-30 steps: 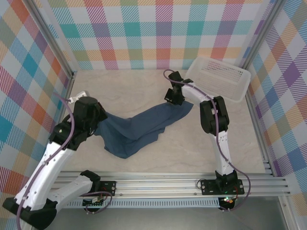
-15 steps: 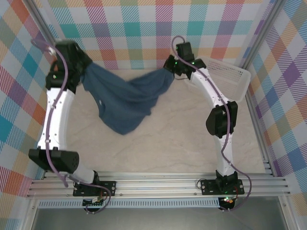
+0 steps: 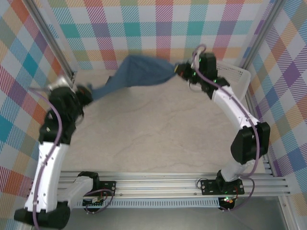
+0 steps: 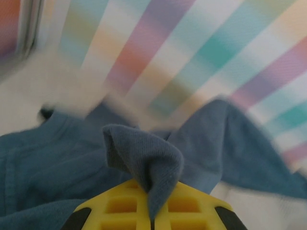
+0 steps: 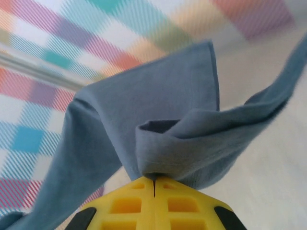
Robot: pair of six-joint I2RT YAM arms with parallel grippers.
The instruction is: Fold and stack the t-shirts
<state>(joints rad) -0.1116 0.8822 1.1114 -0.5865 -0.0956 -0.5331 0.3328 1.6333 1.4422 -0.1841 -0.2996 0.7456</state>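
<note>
The dark slate-blue t-shirt [image 3: 141,73] hangs in the air along the back wall, stretched between both arms. My left gripper [image 3: 88,92] is shut on its left end at the far left of the table. In the left wrist view a pinched fold of the t-shirt [image 4: 146,160] rises from my left gripper [image 4: 152,219], whose yellow jaws are pressed together. My right gripper [image 3: 178,70] is shut on the other end, high at the back right. In the right wrist view the t-shirt's hem [image 5: 192,143] bunches over my right gripper [image 5: 154,186].
A white perforated basket [image 3: 229,76] sits at the back right corner, behind the right arm. Plaid walls enclose the table [image 3: 158,129] on three sides, and an aluminium rail [image 3: 158,184] runs along the near edge.
Both grippers lifted the t-shirt off the table. The left gripper moved up and slightly left, the right gripper moved right, and the cloth now stretches out taut near the back wall.
</note>
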